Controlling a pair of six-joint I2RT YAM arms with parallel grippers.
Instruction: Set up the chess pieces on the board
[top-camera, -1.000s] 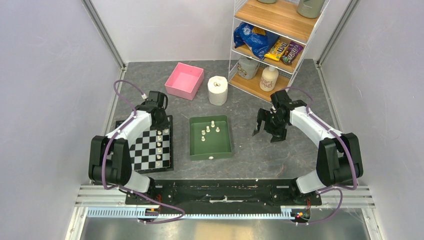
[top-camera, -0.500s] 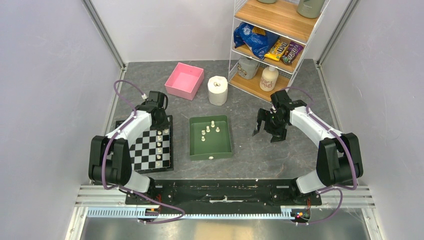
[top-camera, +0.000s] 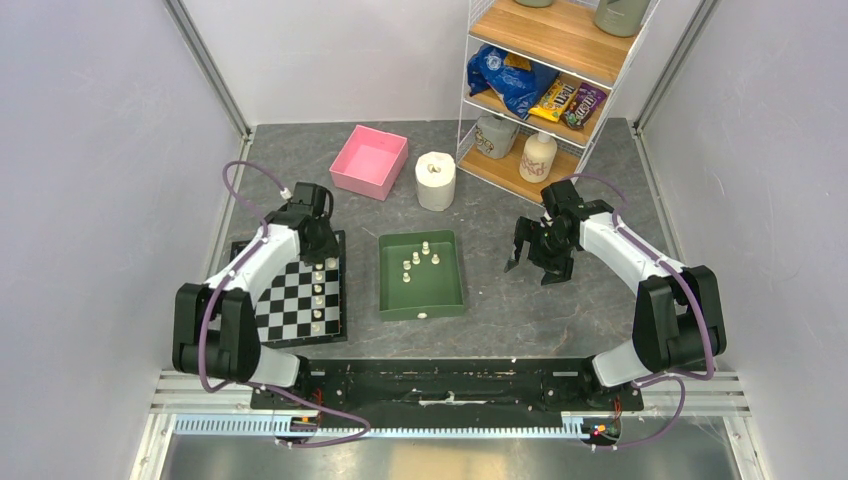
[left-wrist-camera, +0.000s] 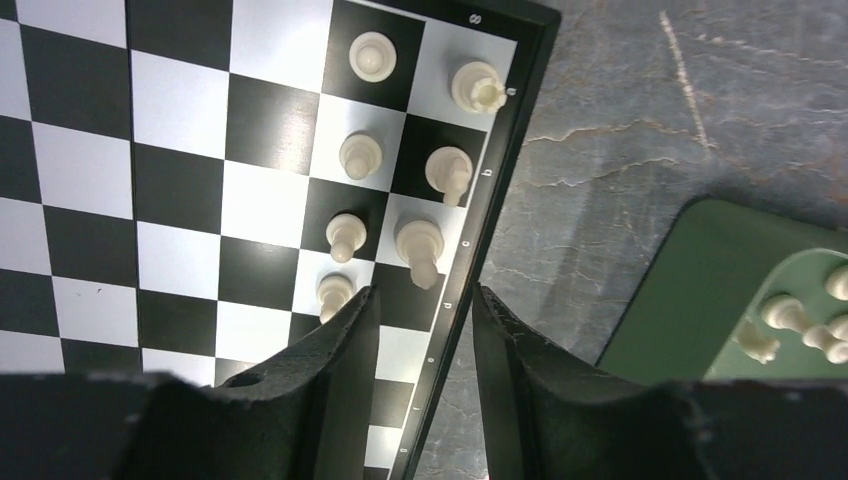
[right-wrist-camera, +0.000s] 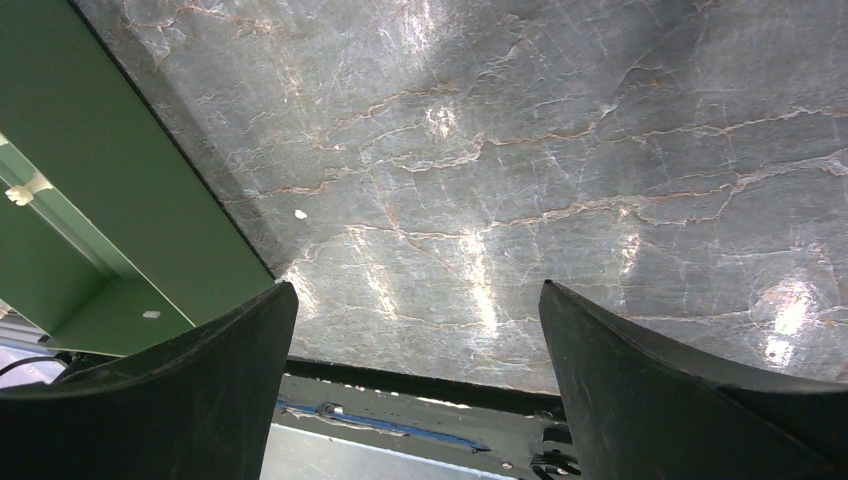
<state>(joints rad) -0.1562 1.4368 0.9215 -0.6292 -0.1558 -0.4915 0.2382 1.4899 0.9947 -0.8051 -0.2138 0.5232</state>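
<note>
Left wrist view: the left gripper (left-wrist-camera: 422, 296) holds its matte black fingers parted and empty over the lettered rim of the glossy checkered board (left-wrist-camera: 180, 200). Seven round-topped cream chess pieces (left-wrist-camera: 420, 245) stand in two files at twelve o'clock of its tips. More pieces stand in the smooth green tray (left-wrist-camera: 690, 260) at three o'clock of the board. The right gripper (right-wrist-camera: 417, 290) gapes wide and empty above the veined grey table (right-wrist-camera: 500, 150).
</note>
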